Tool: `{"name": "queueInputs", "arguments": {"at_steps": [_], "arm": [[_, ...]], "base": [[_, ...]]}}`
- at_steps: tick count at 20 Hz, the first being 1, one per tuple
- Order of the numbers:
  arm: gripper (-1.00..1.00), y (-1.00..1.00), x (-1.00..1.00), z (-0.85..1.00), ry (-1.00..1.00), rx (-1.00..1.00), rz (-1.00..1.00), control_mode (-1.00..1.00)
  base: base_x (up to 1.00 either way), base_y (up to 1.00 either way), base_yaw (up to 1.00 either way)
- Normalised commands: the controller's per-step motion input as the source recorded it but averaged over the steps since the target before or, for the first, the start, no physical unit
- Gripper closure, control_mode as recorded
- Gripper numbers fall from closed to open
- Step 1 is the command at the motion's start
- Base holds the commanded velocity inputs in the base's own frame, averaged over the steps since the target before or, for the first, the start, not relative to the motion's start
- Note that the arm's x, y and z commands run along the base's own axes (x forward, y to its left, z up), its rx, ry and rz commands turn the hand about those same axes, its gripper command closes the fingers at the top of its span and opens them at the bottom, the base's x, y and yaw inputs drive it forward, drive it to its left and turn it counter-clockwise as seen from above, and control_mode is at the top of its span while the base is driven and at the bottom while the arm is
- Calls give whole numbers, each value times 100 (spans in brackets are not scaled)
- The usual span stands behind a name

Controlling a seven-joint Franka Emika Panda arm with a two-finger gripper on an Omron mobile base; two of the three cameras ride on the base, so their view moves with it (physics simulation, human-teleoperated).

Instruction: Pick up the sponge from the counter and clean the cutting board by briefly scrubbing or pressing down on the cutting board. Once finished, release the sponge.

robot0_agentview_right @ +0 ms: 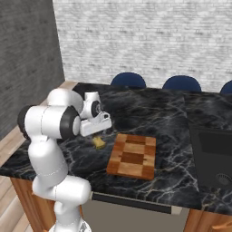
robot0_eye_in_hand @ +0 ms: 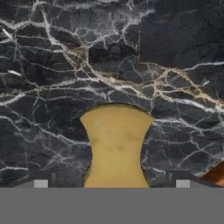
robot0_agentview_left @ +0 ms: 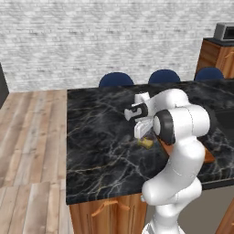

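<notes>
Hovering low over the desk (robot0_agentview_left: 100, 132) in the left base view, the claw (robot0_agentview_left: 142, 135) sits right above the sponge (robot0_agentview_left: 146, 142). From the right, the sponge (robot0_agentview_right: 99, 143) lies beside the cutting board (robot0_agentview_right: 132, 156), which looks untouched. The hand view puts the sponge (robot0_eye_in_hand: 116, 146) between spread fingertips, ungrasped; pickup, scrubbing and release remain.

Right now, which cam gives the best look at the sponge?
Hand view: the sponge sits large and centered on the counter, most of its top face clear just ahead of the pincer. Right base view shows it as a small yellow patch left of the cutting board. Left base view has it partly hidden by the arm.
</notes>
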Motion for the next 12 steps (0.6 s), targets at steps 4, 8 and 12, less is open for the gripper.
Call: {"name": "queueInputs", "arguments": {"at_steps": [4,8,12], "arm": [[-100,1,-7,71,-8,-2,0,-100],[-100,0,-44,67,-14,0,0,-100],[-100,-1,-92,40,-26,0,-2,-100]], "base": [[0,0,0],[0,0,0],[0,0,0]]}}
